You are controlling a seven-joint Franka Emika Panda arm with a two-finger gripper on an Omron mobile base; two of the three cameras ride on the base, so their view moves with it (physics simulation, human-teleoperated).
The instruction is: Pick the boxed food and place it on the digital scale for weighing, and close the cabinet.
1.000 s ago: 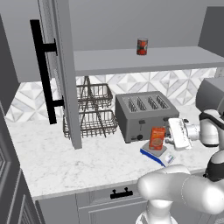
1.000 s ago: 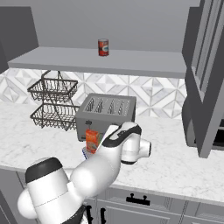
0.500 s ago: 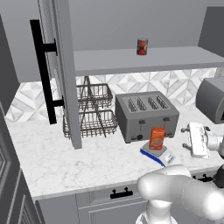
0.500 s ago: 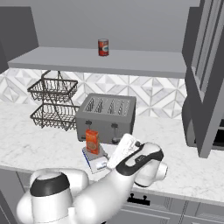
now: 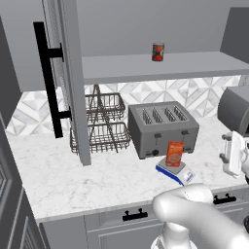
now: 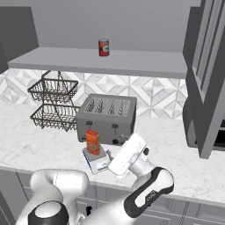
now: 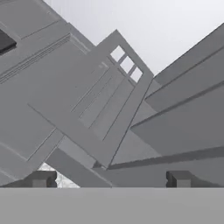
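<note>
— While your arm bent low over the counter edge, where was the gripper (image 7: pixel 109 178)?
— Jaws spread wide, empty, facing grey cabinet (image 5: pixel 68 73) panels. Your boxed food (image 6: pixel 92 142) stood upright on the digital scale (image 6: pixel 97 160); the left base view alone caught the open door's black handle (image 5: pixel 47 78).

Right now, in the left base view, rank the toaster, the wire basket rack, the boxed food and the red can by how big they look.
Toaster and wire basket rack: look alike in size, unranked, the rack partly hidden by the cabinet door.
Boxed food.
Red can, though it sits farther back.
</note>
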